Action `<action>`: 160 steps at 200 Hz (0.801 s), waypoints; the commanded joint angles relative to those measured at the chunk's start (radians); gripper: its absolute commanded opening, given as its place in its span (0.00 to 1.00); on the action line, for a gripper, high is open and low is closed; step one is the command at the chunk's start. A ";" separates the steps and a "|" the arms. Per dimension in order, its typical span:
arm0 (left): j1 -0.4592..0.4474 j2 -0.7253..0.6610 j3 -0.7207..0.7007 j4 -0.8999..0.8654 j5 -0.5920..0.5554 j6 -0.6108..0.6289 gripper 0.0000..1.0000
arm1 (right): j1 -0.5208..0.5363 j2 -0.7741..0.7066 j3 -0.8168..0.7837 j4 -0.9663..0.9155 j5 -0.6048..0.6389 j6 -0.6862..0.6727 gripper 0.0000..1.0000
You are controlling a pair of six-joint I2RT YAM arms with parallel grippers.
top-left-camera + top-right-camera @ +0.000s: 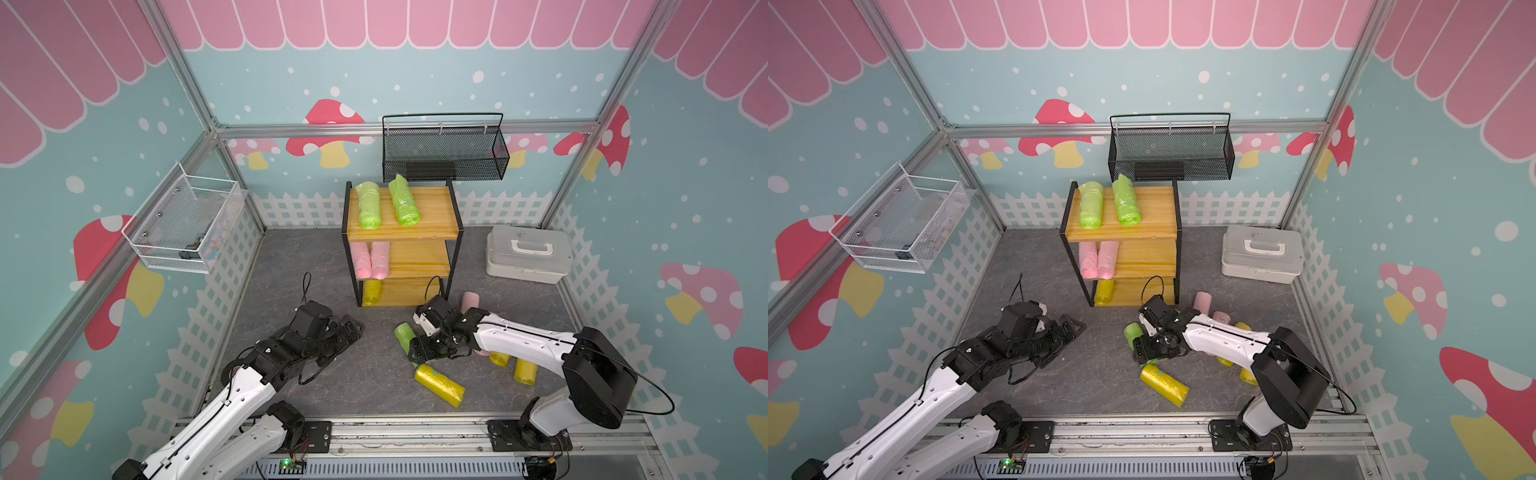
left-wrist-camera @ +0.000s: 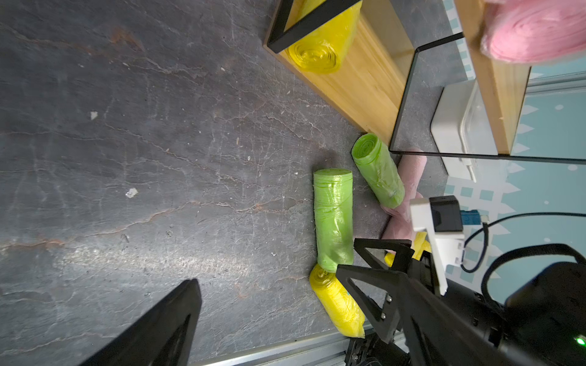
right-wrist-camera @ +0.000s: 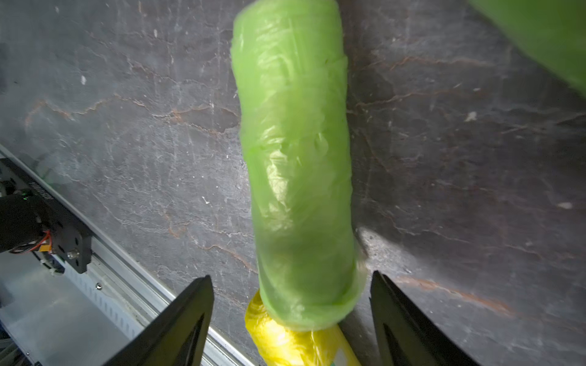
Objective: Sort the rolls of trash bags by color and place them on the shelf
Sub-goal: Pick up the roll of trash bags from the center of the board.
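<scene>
Nearest you, a yellow roll (image 1: pixel 439 385) lies on the tabletop (image 1: pixel 374 395), its end touching the green roll (image 3: pixel 295 158). Your right gripper (image 3: pixel 290 275) is spread, one finger on either side of that green roll at the end by the yellow one, not yet pinching. The left gripper (image 1: pixel 351 328) hangs spread and empty. I'd judge you're at the pickup. Next, close gently, lift clear of the yellow, and carry to the shelf (image 1: pixel 419 232), where two green rolls (image 1: pixel 368 205) lie on top.
</scene>
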 commanded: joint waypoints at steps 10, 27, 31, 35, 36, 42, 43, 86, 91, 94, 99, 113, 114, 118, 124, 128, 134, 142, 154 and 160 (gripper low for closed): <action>-0.013 -0.012 -0.015 0.031 0.004 -0.027 0.98 | 0.035 0.073 0.061 -0.055 0.076 -0.016 0.76; -0.014 -0.015 -0.028 0.044 0.008 -0.037 0.99 | 0.041 0.100 0.069 -0.057 0.098 -0.008 0.72; -0.014 -0.017 -0.030 0.048 0.010 -0.040 0.98 | 0.040 0.106 0.070 -0.054 0.100 -0.006 0.71; -0.015 -0.017 -0.035 0.052 0.012 -0.044 0.98 | 0.041 0.111 0.071 -0.055 0.103 -0.005 0.70; -0.015 -0.017 -0.035 0.053 0.012 -0.044 0.99 | 0.042 0.112 0.071 -0.055 0.104 -0.006 0.70; -0.017 -0.018 -0.039 0.059 0.016 -0.048 0.99 | 0.042 0.118 0.072 -0.055 0.108 -0.004 0.67; -0.017 -0.018 -0.040 0.060 0.016 -0.049 0.99 | 0.042 0.119 0.072 -0.055 0.109 -0.004 0.67; -0.025 -0.023 -0.066 0.096 0.031 -0.069 0.99 | 0.047 0.154 0.081 -0.072 0.140 0.006 0.57; -0.025 -0.024 -0.069 0.102 0.033 -0.071 0.99 | 0.048 0.159 0.082 -0.075 0.143 0.007 0.56; -0.025 -0.025 -0.071 0.105 0.034 -0.072 0.99 | 0.048 0.162 0.083 -0.077 0.146 0.007 0.55; -0.025 -0.024 -0.073 0.110 0.036 -0.076 0.99 | 0.048 0.165 0.087 -0.080 0.150 0.008 0.53; -0.026 -0.026 -0.078 0.121 0.041 -0.081 0.99 | 0.050 0.172 0.097 -0.092 0.168 0.013 0.45; -0.026 -0.026 -0.078 0.122 0.042 -0.080 0.99 | 0.050 0.171 0.096 -0.092 0.170 0.013 0.45; -0.026 -0.026 -0.079 0.123 0.043 -0.081 0.99 | 0.050 0.170 0.098 -0.096 0.176 0.015 0.42; -0.026 -0.026 -0.080 0.129 0.045 -0.082 0.99 | 0.050 0.166 0.098 -0.097 0.185 0.017 0.37; -0.026 -0.028 -0.080 0.131 0.046 -0.082 0.99 | 0.052 0.160 0.097 -0.098 0.190 0.017 0.34; -0.026 -0.029 -0.081 0.137 0.049 -0.082 0.99 | 0.051 0.151 0.097 -0.098 0.196 0.018 0.30; -0.027 -0.031 -0.083 0.147 0.053 -0.082 0.99 | 0.052 0.137 0.097 -0.101 0.199 0.016 0.25; -0.026 -0.035 -0.091 0.172 0.064 -0.082 0.99 | 0.051 0.112 0.098 -0.106 0.202 0.014 0.18; -0.026 -0.038 -0.097 0.193 0.073 -0.082 0.99 | 0.051 0.097 0.099 -0.108 0.198 0.011 0.14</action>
